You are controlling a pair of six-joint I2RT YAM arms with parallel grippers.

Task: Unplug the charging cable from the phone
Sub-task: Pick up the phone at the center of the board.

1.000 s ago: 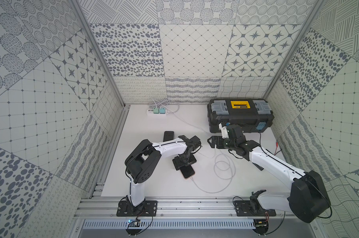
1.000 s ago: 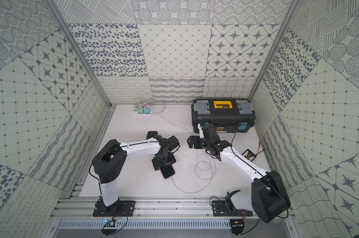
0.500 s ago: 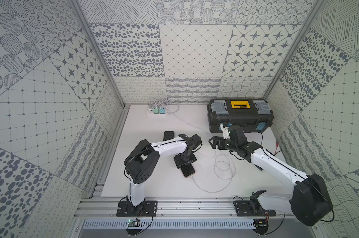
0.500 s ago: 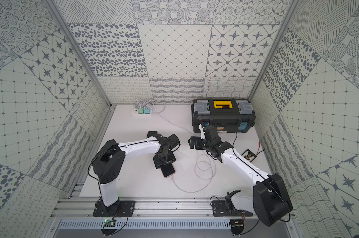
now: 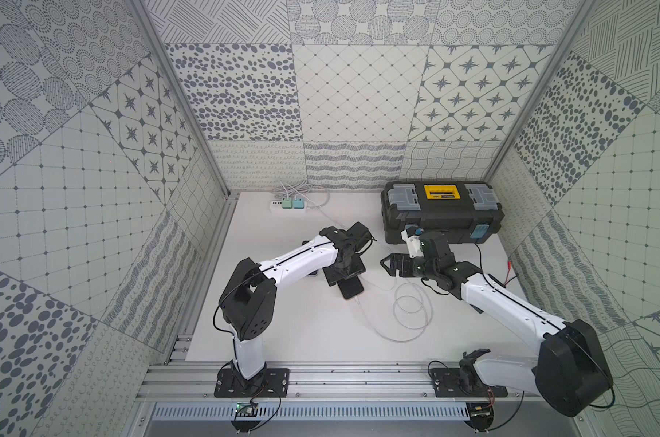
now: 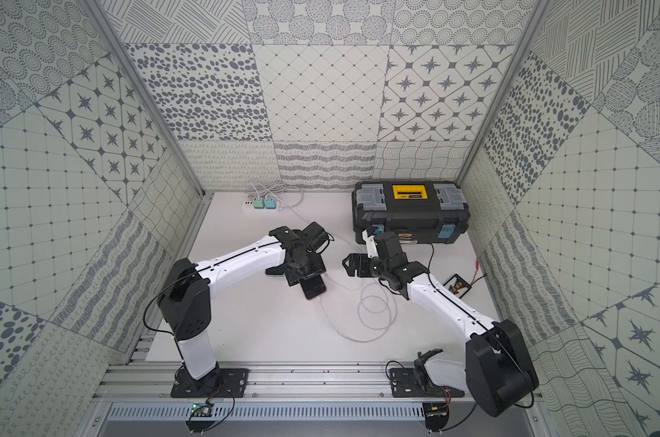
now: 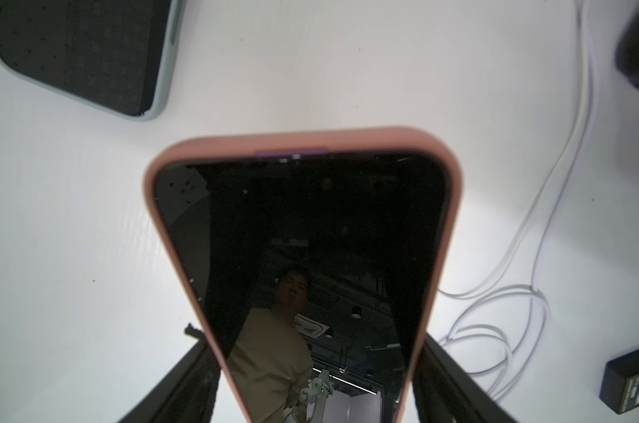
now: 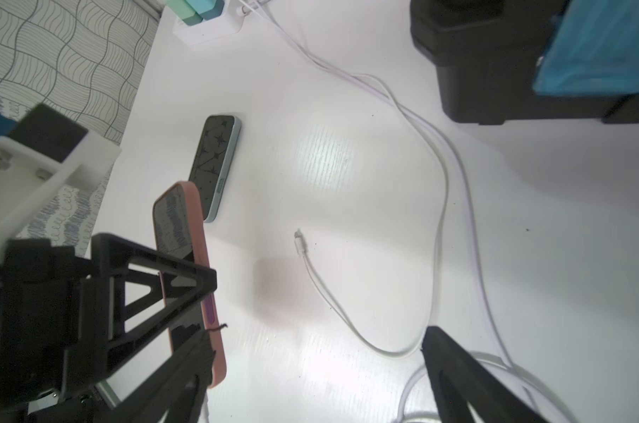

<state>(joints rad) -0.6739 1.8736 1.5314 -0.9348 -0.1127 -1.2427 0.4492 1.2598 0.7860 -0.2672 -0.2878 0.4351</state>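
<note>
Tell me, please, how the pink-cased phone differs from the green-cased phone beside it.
The pink-cased phone has a salmon-pink case; the green-cased phone has a pale green one. The pink-cased phone is clamped in the left gripper, while the green-cased phone lies flat on the table, untouched. Both are slim, screen up, with dark displays.

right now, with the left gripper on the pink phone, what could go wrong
1. The open right gripper could grab the loose cable end nearby instead of the charging cable that seems plugged into the pink phone.
2. A pull could slip the phone from the left gripper.
</note>
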